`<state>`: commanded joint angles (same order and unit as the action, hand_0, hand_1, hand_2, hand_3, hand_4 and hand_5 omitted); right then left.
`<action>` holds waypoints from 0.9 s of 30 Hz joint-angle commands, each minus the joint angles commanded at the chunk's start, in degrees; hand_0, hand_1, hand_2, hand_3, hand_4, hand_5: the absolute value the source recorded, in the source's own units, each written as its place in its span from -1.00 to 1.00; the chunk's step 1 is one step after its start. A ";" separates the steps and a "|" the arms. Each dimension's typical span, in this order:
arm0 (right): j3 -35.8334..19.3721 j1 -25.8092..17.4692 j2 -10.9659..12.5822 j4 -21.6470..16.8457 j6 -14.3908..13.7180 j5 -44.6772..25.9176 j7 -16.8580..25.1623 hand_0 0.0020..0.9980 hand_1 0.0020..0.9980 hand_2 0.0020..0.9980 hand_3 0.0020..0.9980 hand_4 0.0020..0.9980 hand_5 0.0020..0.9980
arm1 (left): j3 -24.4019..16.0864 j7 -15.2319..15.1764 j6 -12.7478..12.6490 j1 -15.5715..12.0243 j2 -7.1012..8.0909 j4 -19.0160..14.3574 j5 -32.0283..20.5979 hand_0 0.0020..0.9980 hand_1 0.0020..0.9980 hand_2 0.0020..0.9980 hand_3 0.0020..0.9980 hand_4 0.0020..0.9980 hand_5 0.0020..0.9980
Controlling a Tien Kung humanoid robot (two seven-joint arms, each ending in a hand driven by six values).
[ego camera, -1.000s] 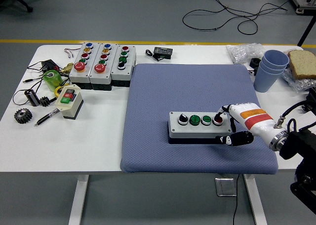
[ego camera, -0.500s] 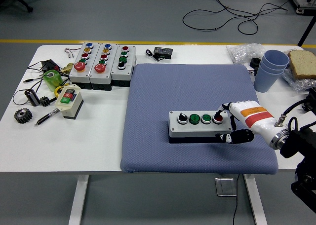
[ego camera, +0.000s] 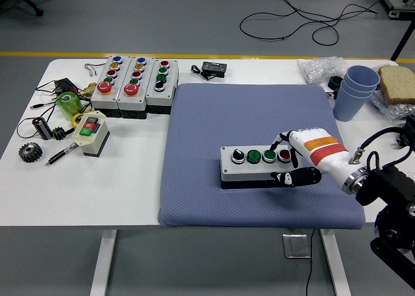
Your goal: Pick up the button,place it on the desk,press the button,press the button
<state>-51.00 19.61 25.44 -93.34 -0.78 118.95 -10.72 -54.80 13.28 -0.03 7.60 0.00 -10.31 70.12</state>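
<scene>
A grey button box [ego camera: 258, 164] lies on the blue mat [ego camera: 253, 124]. It has a black knob, two green buttons and a red button in a row. My right hand [ego camera: 285, 160] reaches in from the right. One finger [ego camera: 275, 142] points down at the right green button [ego camera: 269, 156]. The thumb [ego camera: 293, 177] rests against the box's front right edge. The other fingers are curled over the red button [ego camera: 284, 155]. The left arm is out of view.
Three more button boxes [ego camera: 133, 77] and a small switch box [ego camera: 90, 132] stand at the back left with gears, a pen and cables. Stacked blue cups [ego camera: 356, 88] and bagged bread [ego camera: 397, 85] are at the back right.
My right hand has moved left along the box, from the red button to the right green button. The box has shifted slightly left.
</scene>
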 joint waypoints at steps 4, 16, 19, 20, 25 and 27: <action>0.47 0.26 -0.26 0.07 0.22 -0.02 -0.11 -0.92 -1.00 -0.52 0.16 0.72 -0.28 | -0.04 0.02 0.02 0.00 0.00 0.00 0.08 0.48 0.72 0.78 0.61 0.16 0.72; 1.44 0.11 -0.33 2.02 1.38 -0.14 -0.56 -0.92 -1.00 -0.52 0.16 0.71 -0.30 | -0.09 0.02 0.01 0.01 0.00 0.00 0.10 0.48 0.72 0.78 0.61 0.16 0.73; 1.05 0.04 -0.34 1.78 1.05 -0.12 -0.47 -0.92 -1.00 -0.52 0.16 0.70 -0.30 | -0.02 0.01 0.02 0.02 0.00 0.00 0.03 0.48 0.72 0.78 0.61 0.16 0.73; 0.91 0.02 -0.34 1.70 0.98 -0.11 -0.45 -0.92 -1.00 -0.52 0.16 0.70 -0.30 | -0.04 0.00 0.02 0.01 0.00 0.00 0.02 0.48 0.72 0.78 0.61 0.16 0.73; -1.09 -0.56 -0.43 0.92 -0.66 -0.06 -0.48 -0.92 -1.00 -0.52 0.18 0.70 -0.31 | 0.04 -0.01 0.03 -0.03 0.00 0.00 0.04 0.48 0.72 0.78 0.61 0.16 0.73; -2.06 -1.07 -0.45 0.57 -2.02 -0.64 -0.23 -0.92 -1.00 -0.52 0.18 0.70 -0.31 | 0.04 -0.02 0.02 -0.06 0.00 0.00 0.05 0.48 0.72 0.78 0.61 0.16 0.73</action>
<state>-53.07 18.54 24.98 -92.77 -2.80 118.31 -10.95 -54.77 13.26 -0.01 7.54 0.00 -10.31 70.17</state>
